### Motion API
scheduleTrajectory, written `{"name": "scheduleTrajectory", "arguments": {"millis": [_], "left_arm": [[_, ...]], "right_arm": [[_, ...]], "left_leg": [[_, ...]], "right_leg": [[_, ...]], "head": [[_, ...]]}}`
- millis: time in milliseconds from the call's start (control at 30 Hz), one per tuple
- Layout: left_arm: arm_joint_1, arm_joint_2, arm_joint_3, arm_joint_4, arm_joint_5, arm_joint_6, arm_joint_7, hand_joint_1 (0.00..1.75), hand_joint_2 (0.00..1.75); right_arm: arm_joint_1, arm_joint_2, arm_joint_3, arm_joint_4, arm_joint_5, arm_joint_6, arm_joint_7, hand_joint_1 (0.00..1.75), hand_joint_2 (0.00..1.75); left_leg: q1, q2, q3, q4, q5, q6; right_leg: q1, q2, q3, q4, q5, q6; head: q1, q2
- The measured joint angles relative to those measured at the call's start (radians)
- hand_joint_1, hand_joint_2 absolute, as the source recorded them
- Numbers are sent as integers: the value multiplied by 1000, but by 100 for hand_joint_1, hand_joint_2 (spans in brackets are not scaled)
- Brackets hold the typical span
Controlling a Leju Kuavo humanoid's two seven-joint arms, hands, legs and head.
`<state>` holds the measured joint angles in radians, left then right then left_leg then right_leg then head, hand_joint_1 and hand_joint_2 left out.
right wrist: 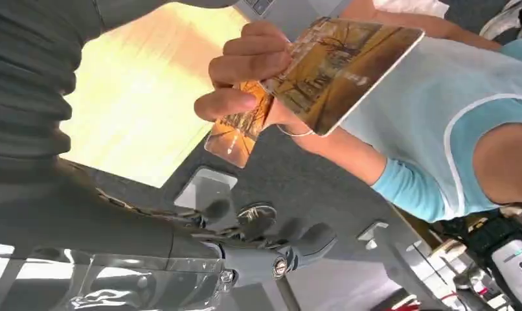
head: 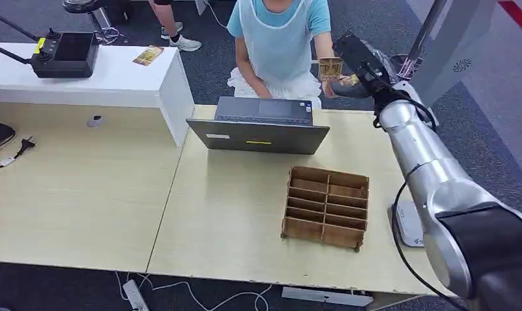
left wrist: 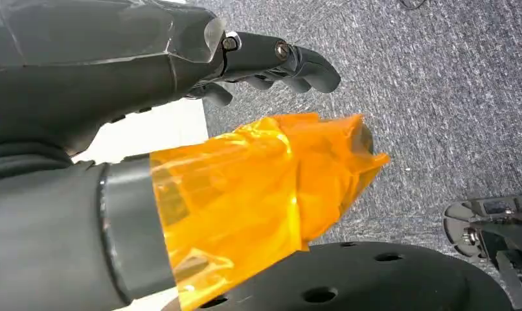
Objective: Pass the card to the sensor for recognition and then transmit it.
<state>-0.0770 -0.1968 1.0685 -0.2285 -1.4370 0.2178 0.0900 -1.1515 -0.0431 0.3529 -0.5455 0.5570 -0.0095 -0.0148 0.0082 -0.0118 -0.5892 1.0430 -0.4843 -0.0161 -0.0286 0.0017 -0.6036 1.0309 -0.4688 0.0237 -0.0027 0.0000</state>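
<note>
Right hand (head: 359, 81) raised, fingers (right wrist: 297, 243) spread, empty | person's hand (right wrist: 245, 71) offers card (right wrist: 339, 71) for our taking | left hand (left wrist: 271, 61) loosely open, idle.

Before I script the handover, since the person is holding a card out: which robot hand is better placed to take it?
The right robot hand: it is raised beside the card in the person's hand. The left robot hand hangs over the carpet, away from it.
</note>
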Motion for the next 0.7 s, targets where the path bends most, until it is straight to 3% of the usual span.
{"name": "scheduleTrajectory", "arguments": {"millis": [233, 333, 700], "left_arm": [[0, 1, 0, 0, 3, 1, 0, 0, 0], [0, 1, 0, 0, 8, 2, 0, 0, 0], [1, 1, 0, 0, 23, 10, -2, 0, 0]], "right_arm": [[20, -21, -28, -34, -17, -16, -35, 0, 175], [46, -27, -59, -72, -83, -12, -82, 0, 175], [215, -56, -201, -317, -393, 112, -161, 0, 175]], "left_leg": [[0, 0, 0, 0, 0, 0], [0, 0, 0, 0, 0, 0], [0, -1, 0, 0, 0, 0]], "right_leg": [[0, 0, 0, 0, 0, 0], [0, 0, 0, 0, 0, 0], [0, -1, 0, 0, 0, 0]], "head": [[0, 0], [0, 0], [0, 0]]}}
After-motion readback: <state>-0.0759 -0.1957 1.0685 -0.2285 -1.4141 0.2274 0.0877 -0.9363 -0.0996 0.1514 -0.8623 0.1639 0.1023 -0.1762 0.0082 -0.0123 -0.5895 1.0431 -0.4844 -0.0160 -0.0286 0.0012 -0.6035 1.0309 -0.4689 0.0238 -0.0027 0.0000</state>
